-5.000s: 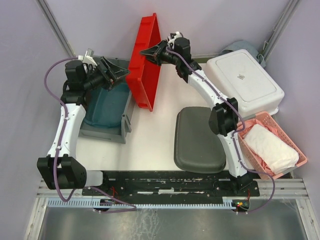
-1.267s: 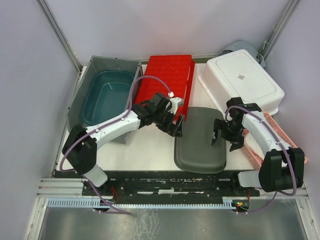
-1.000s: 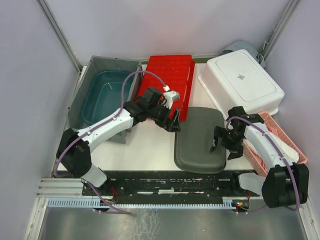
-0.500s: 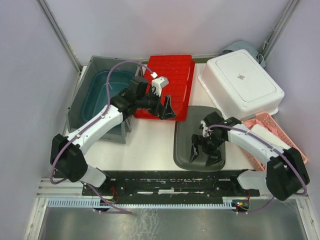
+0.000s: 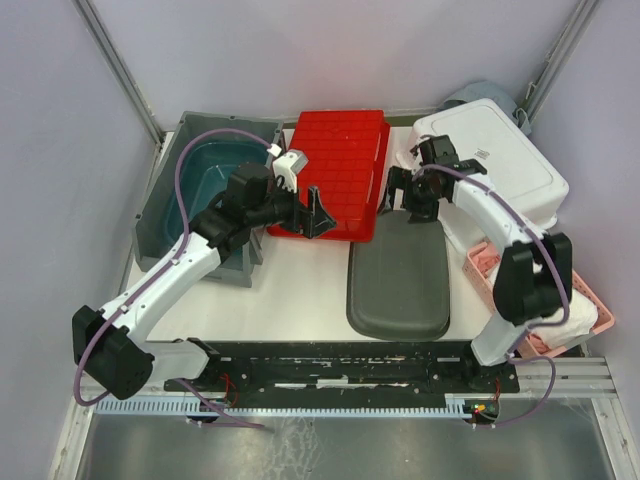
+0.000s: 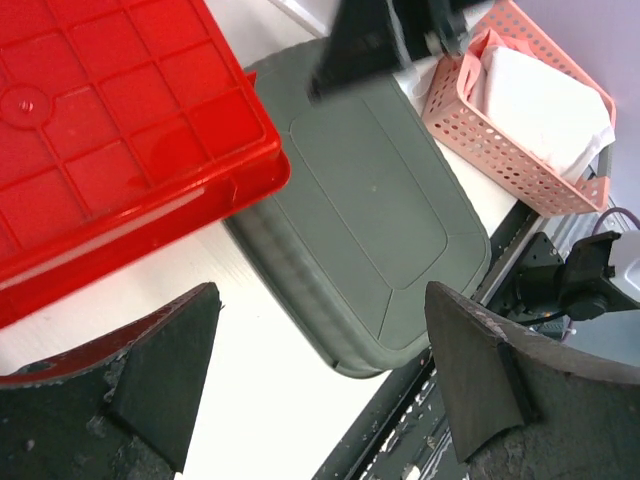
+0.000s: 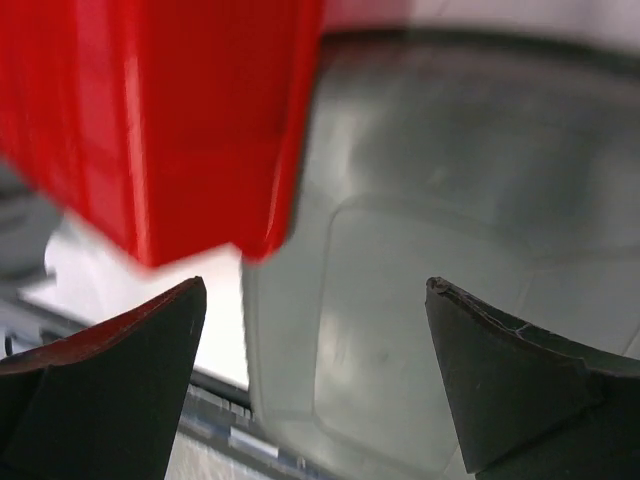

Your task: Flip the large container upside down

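Observation:
The large red container (image 5: 335, 165) lies bottom up at the back middle of the table, its ribbed underside facing me. My left gripper (image 5: 318, 213) hovers open over its near edge, with nothing between the fingers. In the left wrist view the red container (image 6: 120, 130) fills the upper left, above the left gripper (image 6: 320, 300). My right gripper (image 5: 408, 192) stands open just right of the container, over the far end of a dark grey tub. The right wrist view shows the red container's corner (image 7: 170, 120) above the open right gripper (image 7: 315, 285), blurred.
A dark grey upturned tub (image 5: 400, 270) lies right of centre. A grey bin (image 5: 160, 215) holding a teal tub (image 5: 215, 185) stands at the left. A white upturned tub (image 5: 495, 160) is at the back right, with a pink basket (image 5: 590, 300) holding white cloth in front of it.
The red container, held on edge by my right gripper five seconds ago, lies bottom up. In the last second my left gripper drew back left and my right arm swung to the container's right side.

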